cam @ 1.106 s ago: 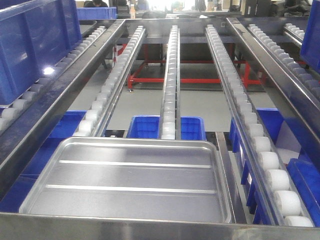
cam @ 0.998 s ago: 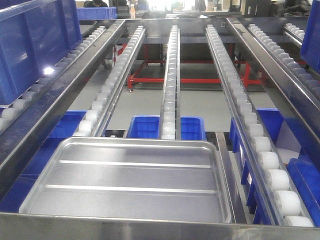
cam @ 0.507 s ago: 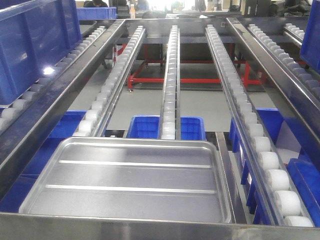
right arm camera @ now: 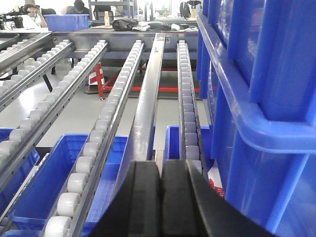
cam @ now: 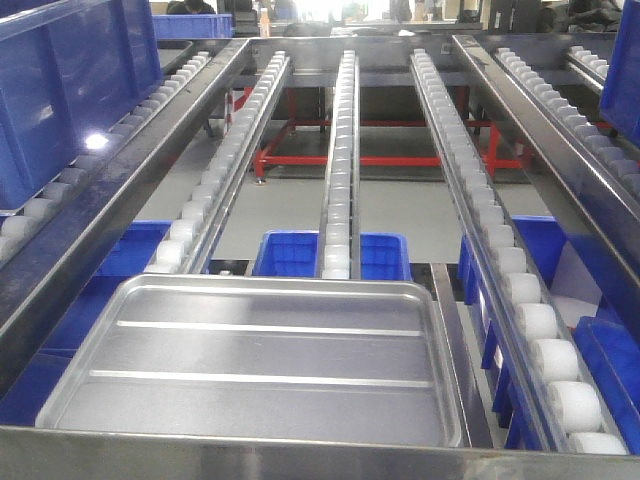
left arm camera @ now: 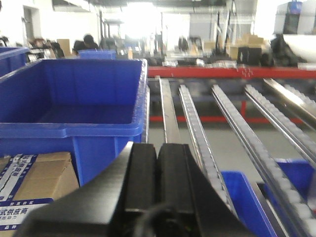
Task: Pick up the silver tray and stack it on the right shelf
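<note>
Plainly visible: silver tray [cam: 260, 350] near rim against steel front bar [cam: 300, 462].

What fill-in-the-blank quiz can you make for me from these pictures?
1. The tray has ___ raised ribs across its flat bottom.
2. The rollers along the rails are ___ in colour.
3. The bins below the rails are ___.
4. In both wrist views the black jaws are ___, with nothing between them.

Missing words: two; white; blue; shut.
</note>
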Tool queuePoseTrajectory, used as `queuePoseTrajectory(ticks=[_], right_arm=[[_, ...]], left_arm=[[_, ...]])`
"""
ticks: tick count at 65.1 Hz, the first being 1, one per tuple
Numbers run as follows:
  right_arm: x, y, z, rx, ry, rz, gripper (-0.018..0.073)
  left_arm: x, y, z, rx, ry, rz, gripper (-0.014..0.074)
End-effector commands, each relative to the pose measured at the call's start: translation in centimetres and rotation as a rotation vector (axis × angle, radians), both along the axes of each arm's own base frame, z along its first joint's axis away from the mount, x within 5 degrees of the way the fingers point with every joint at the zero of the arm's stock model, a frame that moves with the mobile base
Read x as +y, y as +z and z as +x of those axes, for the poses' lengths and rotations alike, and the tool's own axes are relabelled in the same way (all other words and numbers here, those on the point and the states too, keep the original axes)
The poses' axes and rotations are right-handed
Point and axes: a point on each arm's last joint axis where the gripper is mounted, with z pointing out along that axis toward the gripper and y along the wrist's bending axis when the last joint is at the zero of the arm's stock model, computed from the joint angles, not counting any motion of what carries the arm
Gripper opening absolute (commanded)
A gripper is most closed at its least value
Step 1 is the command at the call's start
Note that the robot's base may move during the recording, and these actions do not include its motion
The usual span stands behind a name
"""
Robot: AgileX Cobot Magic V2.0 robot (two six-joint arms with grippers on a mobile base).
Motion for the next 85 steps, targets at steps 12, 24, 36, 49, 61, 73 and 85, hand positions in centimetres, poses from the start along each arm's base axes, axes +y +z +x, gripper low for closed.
queuePoseTrajectory(ticks=[12, 24, 36, 49, 61, 73, 85], right_arm=[[0.0, 1.6, -0.4, -0.136, -0.004, -0.013, 0.0056], [0.0, 1.6, -0.4, -0.139, -0.003, -0.011, 0.0056], [0.0, 4.5, -1.1, -0.22, 0.01, 0.073, 0.0062], [0.4, 10.4, -1.8, -0.197, 0.116, 0.173, 0.0363], [2.0, 12.9, 0.1, 0.003, 0.338, 0.323, 0.0463], [6.2, 12.9, 3.4, 0.363, 0.586, 0.288, 0.0463], [11.8, 12.1, 7.2, 0.721, 0.694, 0.126, 0.0442]], left_arm=[[-2.3, 5.6, 3.9, 0.361, -0.18, 0.019, -0.009], [-5.5, 4.2, 7.8, 0.593, -0.335, 0.088, 0.0134], [-7.1, 2.2, 10.3, 0.743, -0.364, 0.093, 0.0298], [-8.1, 0.7, 11.8, 0.846, -0.375, 0.061, 0.0298], [-8.6, -0.5, 12.8, 0.913, -0.372, 0.071, 0.0298], [-8.8, -1.1, 13.1, 0.961, -0.376, 0.071, 0.0298], [-8.9, -1.1, 13.2, 0.953, -0.373, 0.068, 0.0298]])
